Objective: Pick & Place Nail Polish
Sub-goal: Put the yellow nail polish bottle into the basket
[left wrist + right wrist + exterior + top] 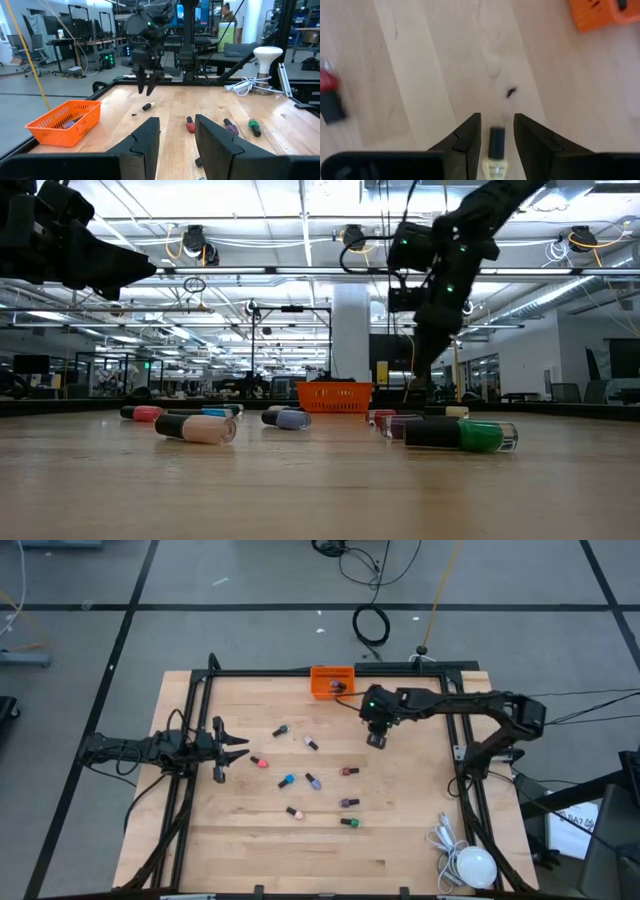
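Note:
Several tiny nail polish bottles lie on their sides across the wooden table, among them a pink one [260, 761], a blue one [287, 781] and a green one [349, 823]. The orange bin [332, 680] stands at the far edge with a bottle inside [340, 687]. My right gripper [377, 738] hangs open above the table near the bin, fingers pointing down. A pale yellow bottle with a dark cap [495, 150] lies on the table under it and shows between its fingers without touching them. It also shows in the left wrist view [147, 105]. My left gripper [240, 746] is open and empty at the table's left.
A white round lamp with a coiled cable [470, 865] sits at the near right corner. Black frame rails [190, 720] run along the table's left, right and far edges. In the left wrist view, red [189, 124], purple [230, 126] and green [254, 127] bottles lie mid-table.

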Controlling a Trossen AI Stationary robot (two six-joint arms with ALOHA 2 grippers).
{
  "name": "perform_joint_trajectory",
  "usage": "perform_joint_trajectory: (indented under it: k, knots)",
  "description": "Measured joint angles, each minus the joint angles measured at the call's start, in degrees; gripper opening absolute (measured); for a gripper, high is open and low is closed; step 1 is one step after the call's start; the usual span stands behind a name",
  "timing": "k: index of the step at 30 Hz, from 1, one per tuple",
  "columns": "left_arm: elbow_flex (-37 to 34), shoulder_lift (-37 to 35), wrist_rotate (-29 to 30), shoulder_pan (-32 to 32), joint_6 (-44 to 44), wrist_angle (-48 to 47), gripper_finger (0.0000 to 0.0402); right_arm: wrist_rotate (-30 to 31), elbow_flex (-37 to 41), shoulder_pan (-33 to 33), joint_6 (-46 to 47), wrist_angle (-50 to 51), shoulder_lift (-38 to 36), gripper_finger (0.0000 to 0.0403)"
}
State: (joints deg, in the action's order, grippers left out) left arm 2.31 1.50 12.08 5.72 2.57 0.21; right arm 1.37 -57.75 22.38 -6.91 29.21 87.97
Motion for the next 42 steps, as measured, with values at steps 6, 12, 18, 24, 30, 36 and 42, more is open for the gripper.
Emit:
perform_joint_trajectory:
  k: [6, 12, 18, 24, 30, 36, 42]
  knots:
    - [0.0, -0.01, -0.02, -0.02, 0.0, 0.0, 0.0124, -0.02, 8.66, 1.02, 1.29, -5.88, -0.93, 0.0136]
    - [0.0, -0.01, -0.02, -0.01, 0.0, 0.0, 0.0124, -0.11, 13.05, 1.59, 1.74, -15.06, -0.94, 0.0196]
    - [0.02, -0.02, -0.02, -0.02, 0.0, 0.0, 0.0124, -0.58, 13.06, 1.69, 0.19, -15.25, -0.97, 0.0216]
    - [0.0, -0.02, 0.0, 0.0, 0.0, 0.0, 0.0124, -3.17, 13.06, 2.41, 1.11, -15.58, -0.01, 0.0205]
    - [0.0, -0.02, -0.02, 0.0, 0.0, 0.0, 0.0124, -3.15, 15.07, 2.68, 0.39, -16.55, 0.08, 0.0201]
    - [0.0, 0.0, -0.02, -0.02, 0.0, 0.0, 0.0124, -3.15, 17.07, 2.78, 0.83, -17.87, -0.05, 0.02]
    - [0.02, -0.01, -0.02, -0.01, 0.0, 0.0, 0.0124, -3.15, 19.53, 2.72, 2.21, -20.52, -0.16, 0.02]
